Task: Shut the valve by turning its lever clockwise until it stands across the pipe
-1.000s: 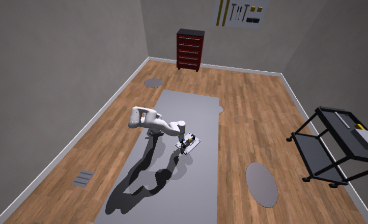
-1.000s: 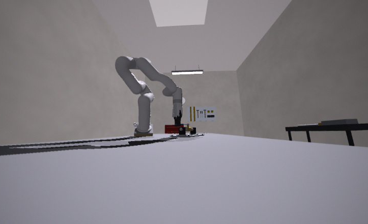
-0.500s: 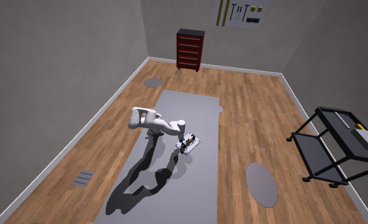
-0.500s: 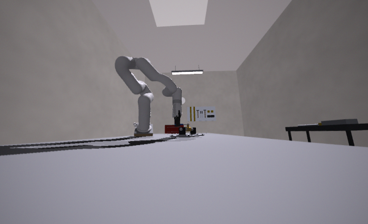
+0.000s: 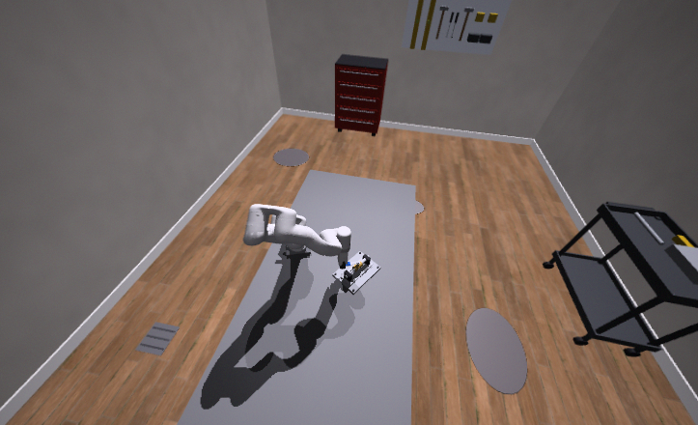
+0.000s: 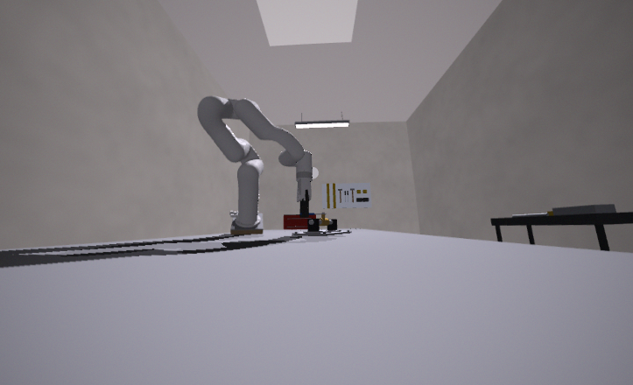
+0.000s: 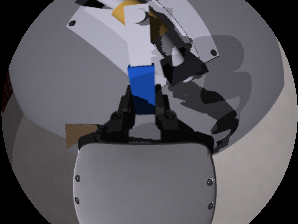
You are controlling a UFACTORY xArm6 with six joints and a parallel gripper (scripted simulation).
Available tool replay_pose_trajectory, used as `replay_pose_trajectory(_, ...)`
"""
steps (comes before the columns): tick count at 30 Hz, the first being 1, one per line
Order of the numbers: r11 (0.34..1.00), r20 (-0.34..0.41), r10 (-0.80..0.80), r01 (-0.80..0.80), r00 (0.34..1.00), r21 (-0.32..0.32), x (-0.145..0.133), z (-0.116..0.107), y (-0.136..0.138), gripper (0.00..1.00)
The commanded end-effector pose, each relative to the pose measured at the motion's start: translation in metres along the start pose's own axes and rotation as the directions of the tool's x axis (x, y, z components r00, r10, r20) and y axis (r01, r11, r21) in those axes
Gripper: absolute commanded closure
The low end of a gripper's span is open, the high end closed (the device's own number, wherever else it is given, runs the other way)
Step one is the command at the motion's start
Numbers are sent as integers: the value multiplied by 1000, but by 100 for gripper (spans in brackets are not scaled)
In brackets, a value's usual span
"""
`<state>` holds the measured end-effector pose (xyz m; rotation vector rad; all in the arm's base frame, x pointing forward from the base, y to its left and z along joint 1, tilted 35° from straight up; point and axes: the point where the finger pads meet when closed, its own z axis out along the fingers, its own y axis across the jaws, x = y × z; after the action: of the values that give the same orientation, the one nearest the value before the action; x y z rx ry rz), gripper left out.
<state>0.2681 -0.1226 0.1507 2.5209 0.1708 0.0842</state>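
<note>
My gripper [image 7: 144, 93] is clamped on the blue end of the lever [image 7: 141, 86], over the valve plate [image 5: 370, 275] mid-worktop [image 5: 372, 338] just right of the arm, and I worry that an arc off the stem's centre drags the fingers off the flat strip.

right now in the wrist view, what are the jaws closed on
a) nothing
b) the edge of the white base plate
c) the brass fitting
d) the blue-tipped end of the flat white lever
d, the black gripper is shut with its jaws either side of the blue tip of the flat white lever, clear of the white base plate.
</note>
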Motion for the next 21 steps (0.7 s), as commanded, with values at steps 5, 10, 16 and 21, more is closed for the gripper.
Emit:
replay_pose_trajectory(5,999,-3,46,-46,999,4,1,-1,-5,100)
replay_pose_trajectory(10,997,-3,73,-73,997,4,1,-1,-8,100)
replay_pose_trajectory(16,994,-3,110,-110,994,4,1,-1,-11,100)
replay_pose_trajectory(21,992,-3,130,-130,992,4,2,-1,-13,100)
